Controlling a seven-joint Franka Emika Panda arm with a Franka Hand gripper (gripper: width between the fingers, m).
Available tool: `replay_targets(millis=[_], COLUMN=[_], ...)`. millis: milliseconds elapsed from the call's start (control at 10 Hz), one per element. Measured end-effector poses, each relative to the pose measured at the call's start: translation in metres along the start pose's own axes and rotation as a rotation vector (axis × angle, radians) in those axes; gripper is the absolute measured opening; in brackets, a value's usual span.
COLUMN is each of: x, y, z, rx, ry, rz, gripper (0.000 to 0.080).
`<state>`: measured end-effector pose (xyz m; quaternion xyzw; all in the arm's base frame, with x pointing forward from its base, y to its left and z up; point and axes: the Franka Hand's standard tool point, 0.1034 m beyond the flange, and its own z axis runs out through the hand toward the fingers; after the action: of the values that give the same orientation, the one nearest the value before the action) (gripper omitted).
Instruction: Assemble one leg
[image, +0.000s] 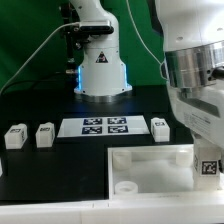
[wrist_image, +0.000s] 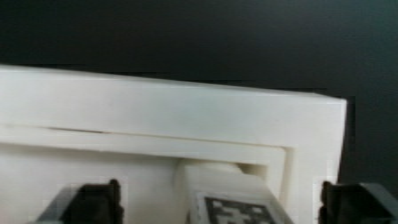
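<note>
A large white square tray (image: 150, 160) lies at the front of the black table and fills most of the wrist view (wrist_image: 160, 110). One small white leg (wrist_image: 237, 197) with a black-and-white tag stands between my fingers, at the tray's inner edge. Its tag shows in the exterior view (image: 208, 169) at the tray's right end. My gripper (wrist_image: 222, 205) is open; white gaps separate both fingers (wrist_image: 89, 203) from the leg. Three more legs stand on the table, two at the exterior view's left (image: 14, 136) (image: 44, 134) and one right of the centre (image: 159, 126).
The marker board (image: 104, 126) lies flat behind the tray, between the legs. The robot base (image: 100, 70) stands at the back centre with cables around it. The arm's body (image: 195, 70) hides the exterior view's right side.
</note>
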<state>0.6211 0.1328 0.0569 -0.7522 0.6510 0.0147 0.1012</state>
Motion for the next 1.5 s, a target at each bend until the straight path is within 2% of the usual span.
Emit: replay_targets(millis=[100, 200, 600, 800, 900, 1200, 1400, 1500], x=[-0.001, 0.001, 0.006, 0.012, 0.014, 0.014, 0.013, 0.013], y=[0.002, 0.002, 0.002, -0.002, -0.005, -0.004, -0.004, -0.003], z=[0.001, 0.0, -0.001, -0.005, -0.008, -0.007, -0.006, -0.006], rx=[-0.02, -0.033, -0.053, -0.095, -0.107, -0.103, -0.092, -0.086], ry=[0.008, 0.022, 0.034, 0.056, 0.066, 0.065, 0.072, 0.073], rz=[-0.173, -0.352, -0.82, -1.131, -1.269, -1.21, -0.989, -0.891], gripper=[0.0618, 0.064, 0.0649, 0.0649, 0.0649, 0.0637, 0.0286, 0.0291])
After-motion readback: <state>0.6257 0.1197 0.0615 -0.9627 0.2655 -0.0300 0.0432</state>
